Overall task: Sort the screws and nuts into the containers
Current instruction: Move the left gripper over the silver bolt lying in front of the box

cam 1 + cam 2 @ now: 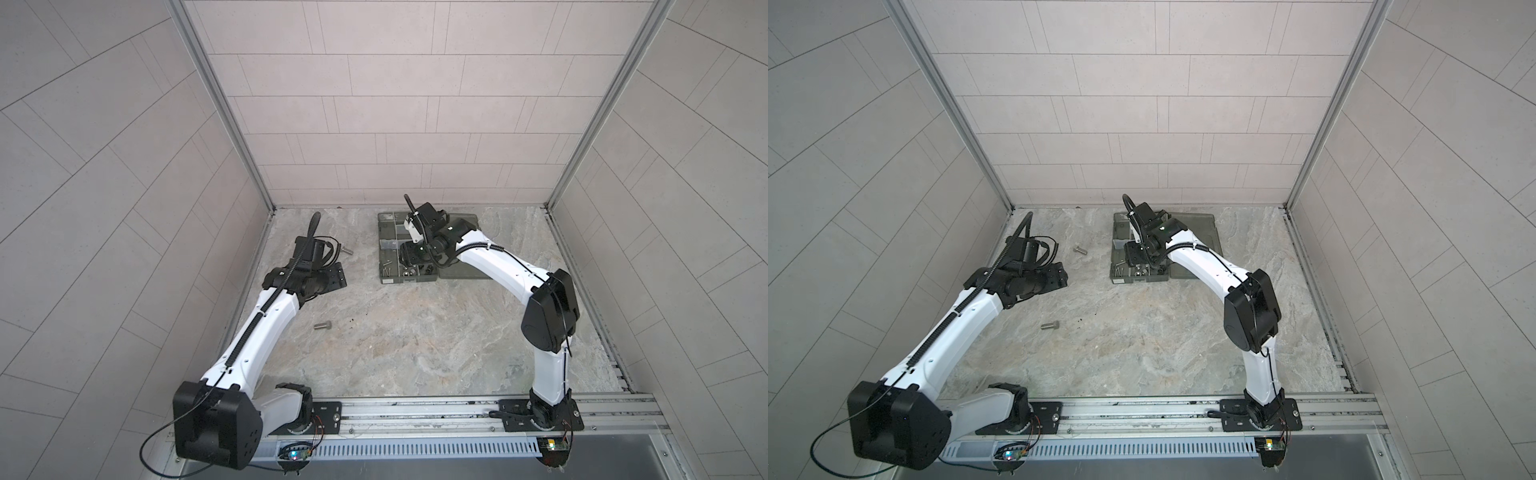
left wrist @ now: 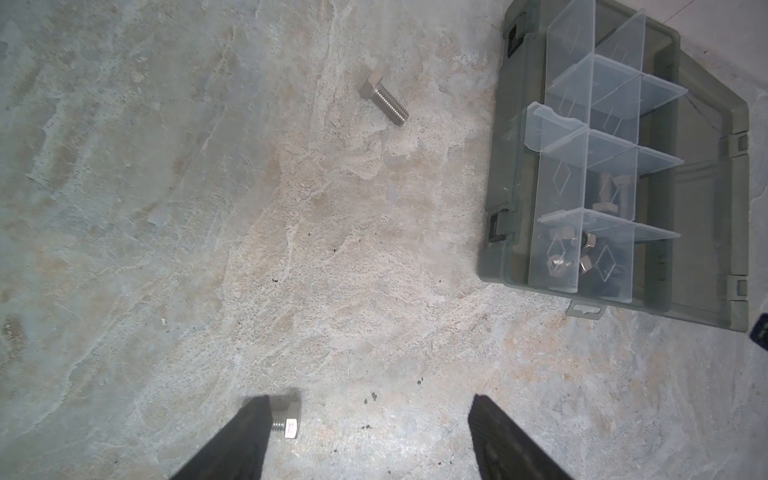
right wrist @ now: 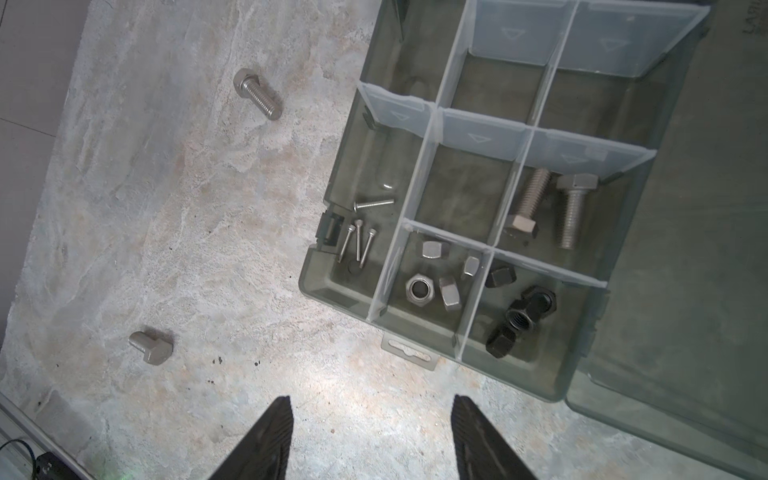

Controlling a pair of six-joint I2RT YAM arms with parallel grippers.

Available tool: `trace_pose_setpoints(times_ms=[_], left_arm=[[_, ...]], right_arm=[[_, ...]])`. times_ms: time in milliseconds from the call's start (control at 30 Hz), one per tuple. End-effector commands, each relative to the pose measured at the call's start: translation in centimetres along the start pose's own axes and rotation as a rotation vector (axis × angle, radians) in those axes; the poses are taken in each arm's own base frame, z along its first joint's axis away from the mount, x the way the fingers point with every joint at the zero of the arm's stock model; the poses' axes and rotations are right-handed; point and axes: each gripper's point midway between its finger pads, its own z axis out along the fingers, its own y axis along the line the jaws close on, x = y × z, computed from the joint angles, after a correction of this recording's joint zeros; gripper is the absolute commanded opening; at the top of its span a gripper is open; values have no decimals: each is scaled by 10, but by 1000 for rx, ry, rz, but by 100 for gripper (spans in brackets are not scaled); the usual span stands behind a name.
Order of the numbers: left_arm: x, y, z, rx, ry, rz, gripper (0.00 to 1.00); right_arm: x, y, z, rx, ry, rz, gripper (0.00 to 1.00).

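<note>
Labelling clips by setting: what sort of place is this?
Likely a lab robot cell: left arm and right arm mounted on a metal rail, plain tiled walls boxing in a stone-look table, with an organizer box and loose bolts.

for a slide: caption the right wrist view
Open jaws near a smoky grey-green plastic organizer box of sorted silver nuts, black nuts and screws; two thick silver hex bolts lie outside.

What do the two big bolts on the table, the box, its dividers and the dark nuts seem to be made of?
Big bolts: probably steel, dull silver-grey with bright glints on the threads.
Box: smoky grey-green plastic, translucent at its thin walls.
Dividers: clear, slightly frosted plastic.
Dark nuts: metal by their shape, black finish; the coating cannot be told.
</note>
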Motion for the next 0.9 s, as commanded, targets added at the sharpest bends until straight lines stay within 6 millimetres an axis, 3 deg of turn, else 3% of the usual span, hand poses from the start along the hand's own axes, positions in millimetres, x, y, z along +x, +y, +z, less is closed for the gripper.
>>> trace_pose_setpoints(times_ms=[0,233,333,467,633,867], left_arm=[[-7,-1,17,17,24,-58,81],[-46,1,59,-90,27,-80,81],[-64,2,79,-159,65,-77,81],[-78,-12,111,-151,96,-130,80],[-80,-23,150,-192,99,-173,77],[-81,-59,182,-239,71,-131,76]], right_arm=[[13,-6,-9,45,72,-22,65],[34,-32,-37,152,53,-71,87],[47,-47,-47,195,47,-80,88],[71,-63,-50,218,61,-62,89],[101,-77,-58,210,56,-31,89],[118,-111,-83,278,11,5,89]])
